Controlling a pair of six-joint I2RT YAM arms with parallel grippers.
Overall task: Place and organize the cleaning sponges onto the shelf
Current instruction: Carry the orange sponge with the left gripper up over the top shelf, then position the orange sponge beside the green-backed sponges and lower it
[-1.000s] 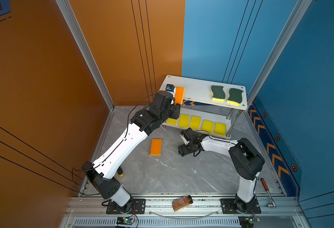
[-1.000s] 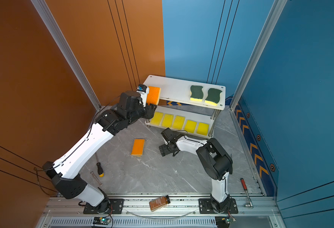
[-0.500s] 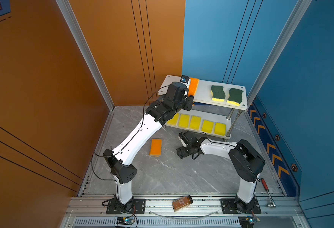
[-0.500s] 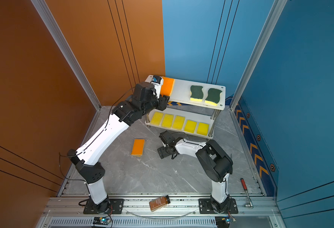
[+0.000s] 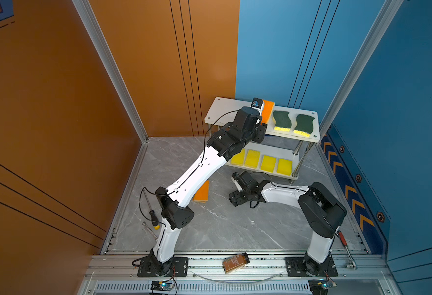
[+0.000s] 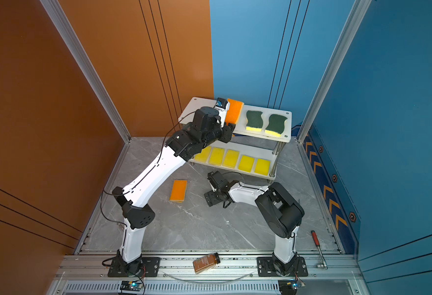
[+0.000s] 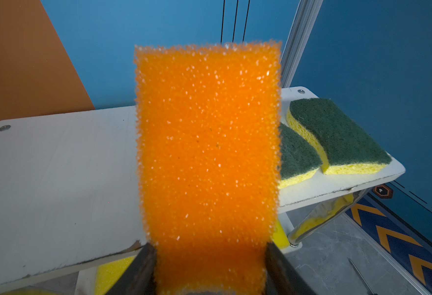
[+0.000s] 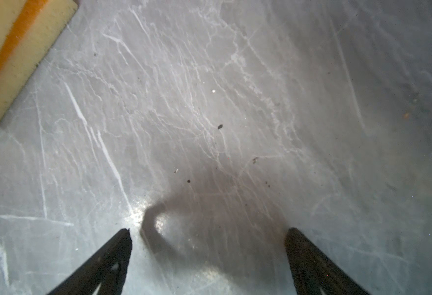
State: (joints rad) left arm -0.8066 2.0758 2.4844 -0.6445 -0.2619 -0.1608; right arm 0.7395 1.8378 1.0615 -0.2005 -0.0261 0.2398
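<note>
Clamps orange-topped sponge [image 7: 207, 143] in left tool [image 7: 209, 268] above shelf's [image 7: 56, 166] top board, green-topped pair [image 7: 337, 132] just beyond. Hangs right tool [image 8: 208, 232] spread, empty, over surface [image 8: 209, 102]; second orange sponge [image 8: 13, 51] nearby, cut off.

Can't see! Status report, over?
Left gripper shut on orange sponge over shelf top. Right gripper open, empty. Second orange sponge on floor. Green sponges close.

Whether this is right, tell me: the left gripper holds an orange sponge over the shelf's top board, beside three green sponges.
Not three: two green sponges lie there, as a top view shows. The left gripper does hold the orange sponge over the top board.
</note>
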